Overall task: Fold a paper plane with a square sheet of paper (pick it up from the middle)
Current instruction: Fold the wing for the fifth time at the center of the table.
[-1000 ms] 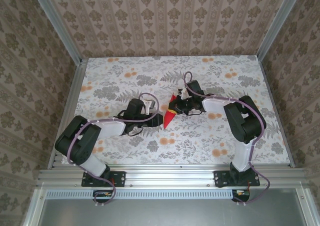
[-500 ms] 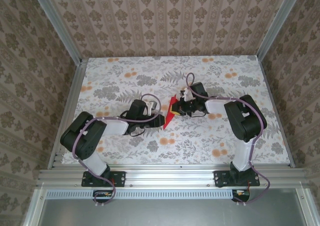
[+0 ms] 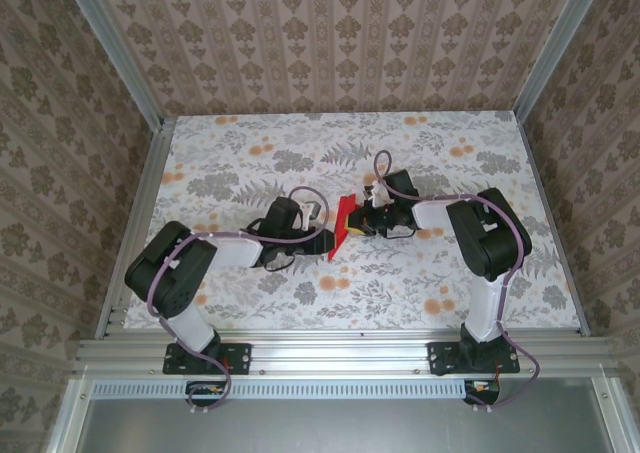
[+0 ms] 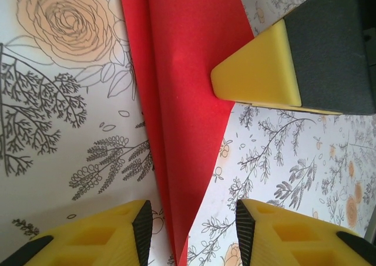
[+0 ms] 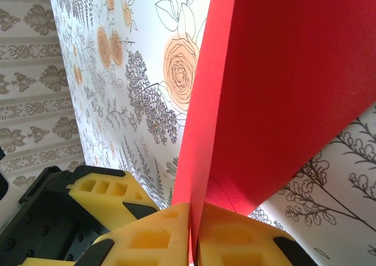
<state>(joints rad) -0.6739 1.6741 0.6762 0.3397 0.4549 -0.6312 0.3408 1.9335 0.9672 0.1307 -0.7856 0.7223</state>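
Since the paper (image 4: 182, 101) is already a narrow pointed dart with layered folds, most folding looks done. It sits mid-table (image 3: 450, 273). The right gripper (image 5: 194, 210) is clamped on its side edge. The left gripper (image 4: 191, 219) straddles the tip, jaws apart, nothing gripped. Remaining, I'd guess: sharpen the centre crease, spread the wings, set it down.

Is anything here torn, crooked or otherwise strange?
Nothing stands out. The paper is folded to a point with no tear visible. The right gripper pinches it, and the open left gripper straddles its tip.
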